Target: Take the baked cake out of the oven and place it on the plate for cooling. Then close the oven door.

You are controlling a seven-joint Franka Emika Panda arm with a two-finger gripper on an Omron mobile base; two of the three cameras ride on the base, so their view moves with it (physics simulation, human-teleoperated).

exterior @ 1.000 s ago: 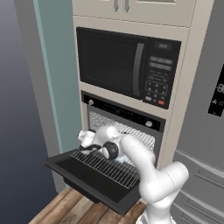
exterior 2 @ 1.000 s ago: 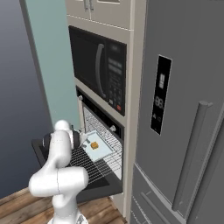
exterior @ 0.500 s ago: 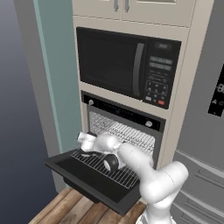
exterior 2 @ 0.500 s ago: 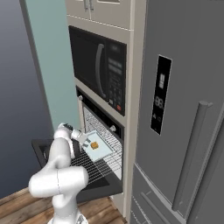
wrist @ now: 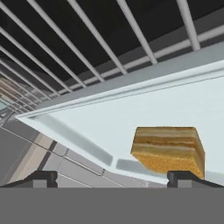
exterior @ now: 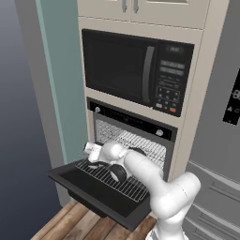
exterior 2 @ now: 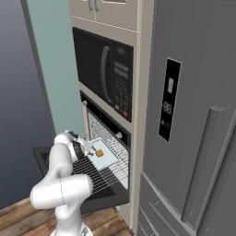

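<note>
Cake (wrist: 168, 149) lower edge cut off from my hand view, pale tray (wrist: 131, 113) cropped right, my arm covering the cake in left base view.

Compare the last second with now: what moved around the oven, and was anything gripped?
The arm dropped lower and pushed forward over the pulled-out rack toward the oven opening. The gripper is open and has taken hold of nothing; the cake sits close ahead of its fingertips on the pale tray. The oven door stayed down, and cake and tray kept their places.
</note>
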